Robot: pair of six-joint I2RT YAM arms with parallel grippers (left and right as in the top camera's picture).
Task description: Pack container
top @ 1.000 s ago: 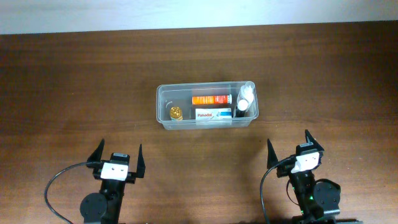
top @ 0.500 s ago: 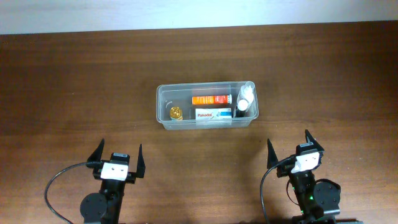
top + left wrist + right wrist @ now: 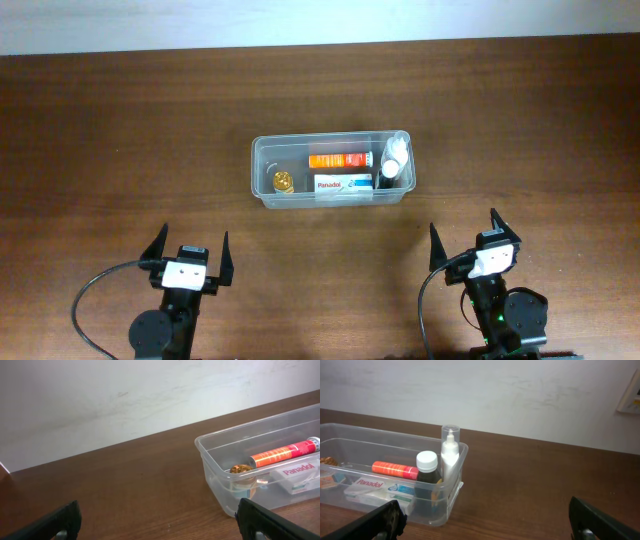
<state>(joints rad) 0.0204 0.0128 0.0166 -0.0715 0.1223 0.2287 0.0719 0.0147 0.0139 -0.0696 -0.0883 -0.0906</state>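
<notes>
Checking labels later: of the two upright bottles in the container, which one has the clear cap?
The taller white bottle, standing in a corner of the container. The dark bottle beside it is shorter and has a white cap.

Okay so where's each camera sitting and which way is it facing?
Overhead: above the table, looking straight down on the container; left gripper and right gripper, both open, at the bottom edge.
Left wrist: low behind the left gripper, facing the wall and the container's left end; own fingers in the bottom corners.
Right wrist: low behind the right gripper, facing the wall and the container's right end; own fingers likewise.
Shared: all three show the container's orange tube and Panadol box.
</notes>
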